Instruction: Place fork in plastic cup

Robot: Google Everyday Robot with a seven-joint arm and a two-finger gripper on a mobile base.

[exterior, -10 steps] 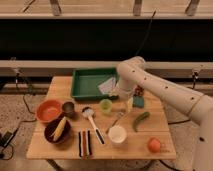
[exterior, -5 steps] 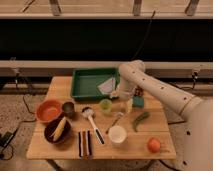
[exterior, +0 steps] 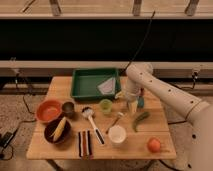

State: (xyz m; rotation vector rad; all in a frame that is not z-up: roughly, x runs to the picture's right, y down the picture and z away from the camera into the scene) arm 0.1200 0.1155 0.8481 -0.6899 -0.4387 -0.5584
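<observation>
The gripper [exterior: 132,106] hangs with its jaws released and empty, at 3 o'clock from the plastic cup [exterior: 105,105]. The fork [exterior: 115,122] lies on the wooden table [exterior: 60,87], at 5 o'clock from that cup, just above the white cup [exterior: 117,134].

You are looking at a dim, warm, yellowish scene. The light falls from above onto the wooden table [exterior: 157,131], the brightest surface, while a wide band behind it stays nearly black. The gripper [exterior: 132,106] hangs with its fingers apart over the table's right half, near the plastic cup [exterior: 105,105]; it catches that light pale, and shadows on the tabletop are short and soft.
</observation>
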